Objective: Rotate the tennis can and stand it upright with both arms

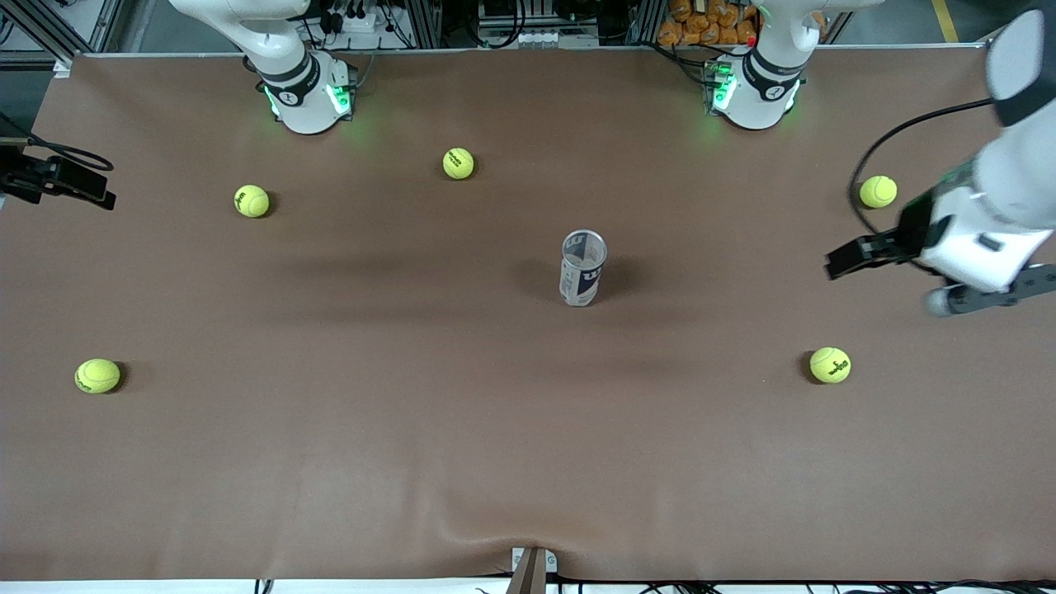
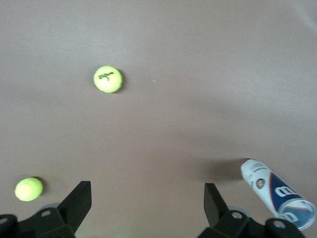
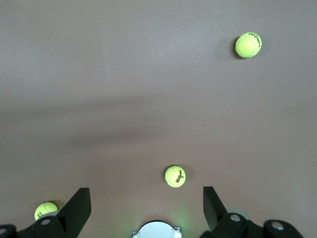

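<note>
White-and-blue tennis can (image 1: 582, 269), yellow-green balls (image 1: 252, 200), brown table (image 1: 412, 429).

Left end effector (image 2: 147, 201) open, tennis can (image 2: 277, 193) nearby, two balls (image 2: 108, 79).

Brown-covered table (image 1: 528, 429), tennis can (image 1: 582, 268) standing upright near its middle, five yellow-green tennis balls scattered wide around it — two toward each arm's end, one (image 1: 458, 162) between the bases, all well apart.

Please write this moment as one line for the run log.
tennis can: upright, mid-table, not held | left gripper: open, over left arm's table end | right gripper: open, over table | five balls loose
</note>
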`<state>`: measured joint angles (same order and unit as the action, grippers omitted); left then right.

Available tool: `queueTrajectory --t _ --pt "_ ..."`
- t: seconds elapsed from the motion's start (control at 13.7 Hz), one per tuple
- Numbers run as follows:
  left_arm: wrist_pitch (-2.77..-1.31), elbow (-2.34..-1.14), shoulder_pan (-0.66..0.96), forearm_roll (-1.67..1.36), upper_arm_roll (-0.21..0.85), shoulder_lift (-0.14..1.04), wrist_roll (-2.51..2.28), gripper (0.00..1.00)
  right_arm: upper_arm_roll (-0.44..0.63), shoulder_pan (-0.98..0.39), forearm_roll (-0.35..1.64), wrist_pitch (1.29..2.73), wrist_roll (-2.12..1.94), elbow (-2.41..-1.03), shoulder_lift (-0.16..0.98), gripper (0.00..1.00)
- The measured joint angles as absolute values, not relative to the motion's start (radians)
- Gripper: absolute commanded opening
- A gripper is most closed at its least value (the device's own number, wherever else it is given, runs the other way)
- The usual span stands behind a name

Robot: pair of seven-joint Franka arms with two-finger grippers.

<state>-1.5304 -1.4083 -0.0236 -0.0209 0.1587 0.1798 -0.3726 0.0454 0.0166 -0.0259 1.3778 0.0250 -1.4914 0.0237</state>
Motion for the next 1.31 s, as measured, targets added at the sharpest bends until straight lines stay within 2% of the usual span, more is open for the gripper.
queueTrajectory --t 0.44,0.73,1.31 --pt "-1.59 -1.601 -0.096 -0.056 0.078 0.033 -0.235 1.0 0.046 0.017 -0.026 1.378 0.025 -1.491 0.024 1.0" --pt "-1.59 -1.616 -0.117 -0.058 0.039 0.011 -0.162 1.0 0.046 0.017 -0.026 1.378 0.025 -1.491 0.024 1.0" --pt "-1.589 -1.615 -0.137 -0.056 0.081 0.007 -0.159 1.0 0.047 0.017 -0.026 1.378 0.025 -1.491 0.024 1.0"
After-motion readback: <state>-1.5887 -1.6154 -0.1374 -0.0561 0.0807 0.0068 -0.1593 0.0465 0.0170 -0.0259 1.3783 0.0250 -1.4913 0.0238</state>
